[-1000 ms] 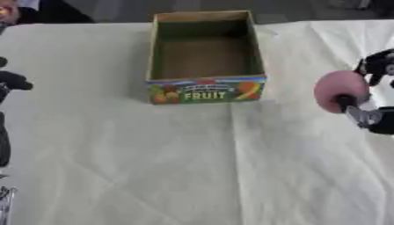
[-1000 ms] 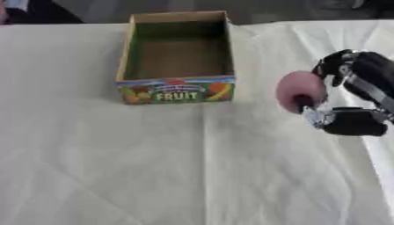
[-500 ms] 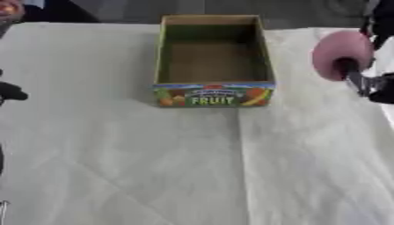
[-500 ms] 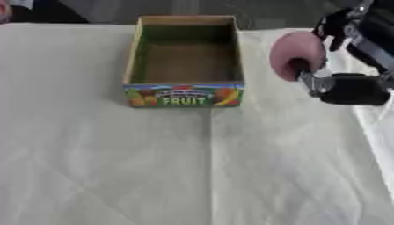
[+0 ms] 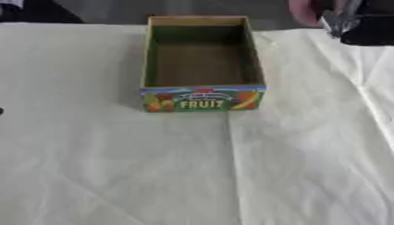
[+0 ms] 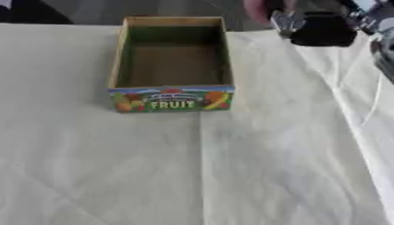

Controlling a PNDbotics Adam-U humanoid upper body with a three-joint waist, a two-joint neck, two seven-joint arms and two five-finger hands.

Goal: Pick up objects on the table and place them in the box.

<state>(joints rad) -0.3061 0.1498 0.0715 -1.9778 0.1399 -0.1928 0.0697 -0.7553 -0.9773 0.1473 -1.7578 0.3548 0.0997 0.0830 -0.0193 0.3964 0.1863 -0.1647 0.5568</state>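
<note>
The open cardboard fruit box stands at the middle back of the table, and I see nothing inside it. My right hand hangs at the top edge, just beyond the box's far right corner. Its fingers are curled on a round pink object that the picture's top edge partly cuts off. Of my left hand only a dark sliver shows at the left edge.
A creased white cloth covers the whole table, with a fold line running from the box toward the front. The far table edge lies just behind the box, with dark floor beyond it.
My right hand has carried the pink object up and inward, from beside the box's front to its far right corner. The left hand has slid almost out of view.
</note>
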